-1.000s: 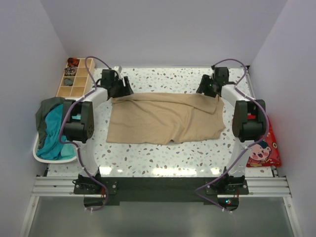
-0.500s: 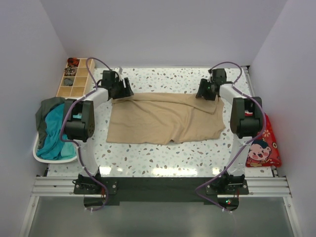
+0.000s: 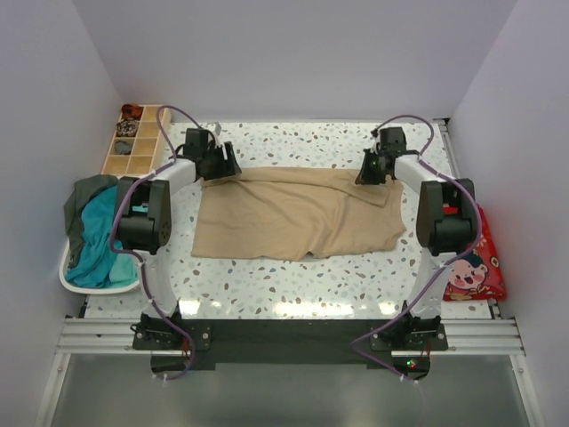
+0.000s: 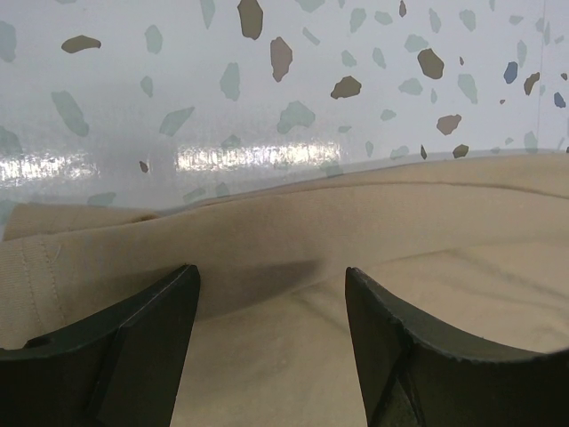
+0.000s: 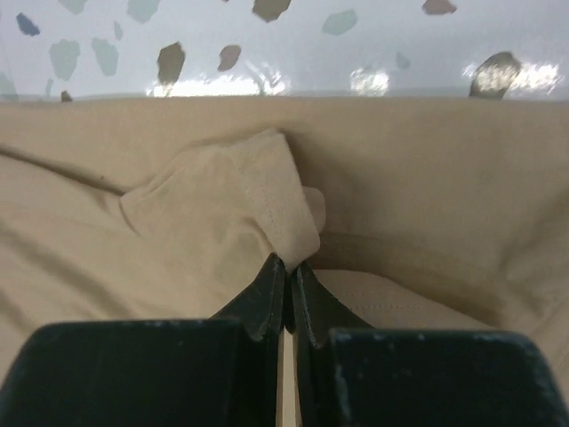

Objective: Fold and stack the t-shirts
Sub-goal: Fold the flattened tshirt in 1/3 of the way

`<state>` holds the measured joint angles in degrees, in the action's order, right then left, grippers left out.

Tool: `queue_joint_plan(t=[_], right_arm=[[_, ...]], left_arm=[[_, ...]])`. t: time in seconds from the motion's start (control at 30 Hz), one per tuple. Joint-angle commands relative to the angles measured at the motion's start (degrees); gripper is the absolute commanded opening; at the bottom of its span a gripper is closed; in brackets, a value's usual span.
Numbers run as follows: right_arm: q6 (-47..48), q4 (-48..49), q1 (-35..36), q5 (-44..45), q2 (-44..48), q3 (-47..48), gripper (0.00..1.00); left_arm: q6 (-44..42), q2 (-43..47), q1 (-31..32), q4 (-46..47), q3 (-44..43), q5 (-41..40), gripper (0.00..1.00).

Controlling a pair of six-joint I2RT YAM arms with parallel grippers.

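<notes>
A large sandy-beige t-shirt lies spread flat in the middle of the table. My left gripper stands open over its far left corner, with beige cloth lying between the two black fingers. At the shirt's far right corner my right gripper is shut on a pinched fold of the beige cloth, which bunches up at the fingertips. Teal and dark grey-green t-shirts lie heaped in the white basket at the left.
A wooden compartment box with small items sits at the far left corner. A red printed pouch lies at the table's right edge. White walls close in on three sides of the speckled table.
My right gripper has moved a little to the far right corner of the beige shirt and closed on a fold of it. The left gripper has stayed open in place.
</notes>
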<state>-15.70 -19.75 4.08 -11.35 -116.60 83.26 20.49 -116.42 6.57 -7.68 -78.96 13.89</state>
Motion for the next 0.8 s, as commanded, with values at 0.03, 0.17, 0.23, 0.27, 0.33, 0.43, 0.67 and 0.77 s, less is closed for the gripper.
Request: queue_joint_plan(t=[0.03, 0.17, 0.23, 0.27, 0.33, 0.43, 0.67, 0.77], right_arm=[[0.76, -4.06, 3.13, -1.56, 9.89, -4.51, 0.04], [1.82, -7.50, 5.50, -1.83, 17.16, -10.83, 0.10], [2.52, -10.91, 6.64, -2.44, 19.47, -14.61, 0.37], [2.43, -12.75, 6.91, -2.44, 20.78, -16.01, 0.42], [1.56, -14.70, 7.08, -1.83, 24.56, -19.18, 0.42], [-0.55, -13.75, 7.00, 1.23, 31.06, -22.96, 0.50], [-4.95, 0.75, 6.82, 12.75, 27.50, -18.08, 0.56], [-5.30, 1.03, 6.82, 14.42, 17.04, -10.62, 0.50]], left_arm=[[0.08, -0.30, 0.29, 2.15, -0.85, 1.31, 0.72], [0.34, -0.39, 0.29, 2.67, -0.58, 1.40, 0.72], [0.34, -0.74, 0.29, 2.59, -0.76, 1.75, 0.72], [0.34, -0.74, 0.29, 2.41, -0.85, 1.75, 0.72], [0.43, -0.74, 0.29, 2.59, -0.76, 1.75, 0.72], [0.34, -0.65, 0.29, 2.41, -0.76, 1.75, 0.72], [0.87, -0.39, 0.29, 2.85, -0.85, 2.37, 0.72], [0.87, -0.03, 0.37, 2.67, -0.58, 2.46, 0.72]])
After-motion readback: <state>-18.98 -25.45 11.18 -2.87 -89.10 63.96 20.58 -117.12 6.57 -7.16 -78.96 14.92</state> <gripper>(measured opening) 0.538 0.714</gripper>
